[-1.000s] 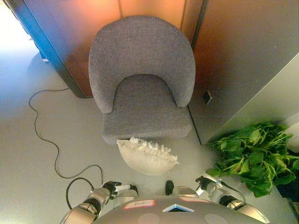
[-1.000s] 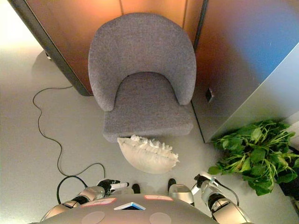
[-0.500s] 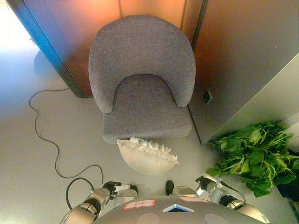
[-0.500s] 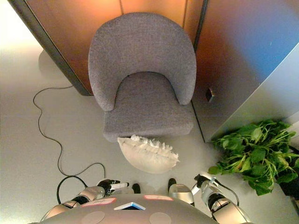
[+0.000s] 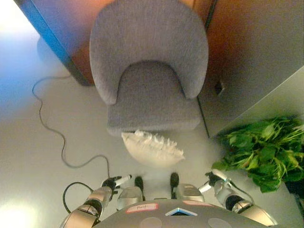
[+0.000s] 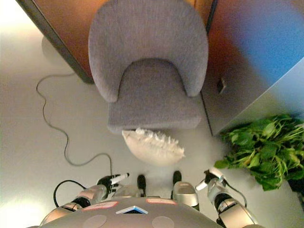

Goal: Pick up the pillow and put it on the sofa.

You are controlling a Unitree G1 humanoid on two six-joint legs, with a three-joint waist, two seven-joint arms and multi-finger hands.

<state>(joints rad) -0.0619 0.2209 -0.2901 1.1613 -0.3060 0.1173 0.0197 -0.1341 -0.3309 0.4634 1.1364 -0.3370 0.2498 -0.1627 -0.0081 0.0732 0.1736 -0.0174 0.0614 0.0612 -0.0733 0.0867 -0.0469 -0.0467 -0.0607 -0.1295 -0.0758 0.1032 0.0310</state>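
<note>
A cream pillow (image 5: 152, 149) with a ruffled edge lies on the floor, touching the front of a grey upholstered armchair (image 5: 149, 71). The chair's seat (image 6: 151, 97) holds nothing. My left hand (image 5: 113, 183) hangs low at the lower left, well short of the pillow, fingers relaxed and holding nothing. At the lower right my right hand (image 5: 213, 179) hangs the same way, also apart from the pillow and holding nothing.
A leafy green plant (image 5: 263, 154) stands on the floor to the right of the chair. A thin grey cable (image 5: 50, 128) snakes across the floor on the left. Wooden wall panels (image 6: 66, 28) rise behind the chair, and a grey cabinet (image 5: 256, 95) stands at the right.
The whole view has shifted, so the camera moved; chair and pillow now look slightly nearer. The pillow still lies against the chair front. Both hands stay low and idle.
</note>
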